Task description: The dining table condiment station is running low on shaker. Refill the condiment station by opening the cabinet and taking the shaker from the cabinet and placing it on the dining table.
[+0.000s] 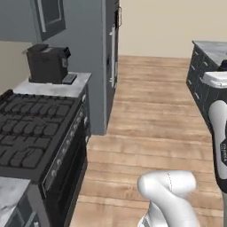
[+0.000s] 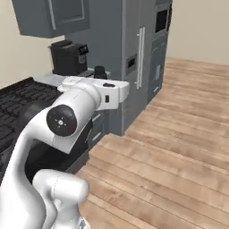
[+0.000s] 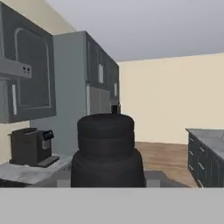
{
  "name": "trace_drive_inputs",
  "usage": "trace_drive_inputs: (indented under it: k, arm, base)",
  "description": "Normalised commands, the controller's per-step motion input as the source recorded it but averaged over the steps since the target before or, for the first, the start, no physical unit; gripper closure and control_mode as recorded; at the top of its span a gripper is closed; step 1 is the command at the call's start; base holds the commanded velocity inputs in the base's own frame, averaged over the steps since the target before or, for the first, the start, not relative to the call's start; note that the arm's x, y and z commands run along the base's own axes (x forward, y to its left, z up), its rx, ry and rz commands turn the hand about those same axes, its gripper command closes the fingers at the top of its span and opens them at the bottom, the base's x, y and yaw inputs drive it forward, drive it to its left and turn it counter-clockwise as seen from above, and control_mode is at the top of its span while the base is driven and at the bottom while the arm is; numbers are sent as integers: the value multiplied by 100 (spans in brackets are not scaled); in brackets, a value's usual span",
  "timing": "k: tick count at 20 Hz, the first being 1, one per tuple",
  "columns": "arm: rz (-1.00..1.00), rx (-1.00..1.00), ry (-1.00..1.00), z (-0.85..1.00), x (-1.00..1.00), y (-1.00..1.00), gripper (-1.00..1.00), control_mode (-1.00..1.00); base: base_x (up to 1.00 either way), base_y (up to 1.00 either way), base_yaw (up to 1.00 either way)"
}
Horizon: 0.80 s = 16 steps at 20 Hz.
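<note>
the wood floor (image 1: 150, 111) spreads across the middle of the kitchen, with the tall grey fridge (image 2: 134, 53) standing at its left edge and the black stove (image 1: 31, 128) nearer the base beside it. the dining table (image 3: 210, 140) shows as a marble-topped dark block off to the right, well apart from the cabinet (image 3: 30, 83) up on the left wall, under which a black coffee machine (image 1: 48, 64) sits on the counter. the black shaker (image 3: 106, 148) looms close and upright in the hand view, held up in the air by the gripper (image 3: 107, 183), whose jaws are clamped on its base.

Wood plank floor (image 1: 150, 119), cream walls (image 3: 153, 96), black stove (image 1: 31, 128), coffee machine (image 1: 46, 64)
</note>
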Motion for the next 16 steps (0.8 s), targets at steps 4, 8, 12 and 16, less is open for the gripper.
trace_drive_inputs:
  k: [4, 8, 12, 16]
  arm:
    - [0, 0, 0, 0, 0, 0, 100, 100]
    - [0, 0, 0, 0, 0, 0, 100, 100]
    - [0, 0, 0, 0, 0, 0, 100, 100]
    - [0, 0, 0, 0, 0, 0, 100, 100]
  base:
    - [1, -13, -84]
    - [9, -24, -81]
    - [41, -42, -69]
    - [91, -46, -43]
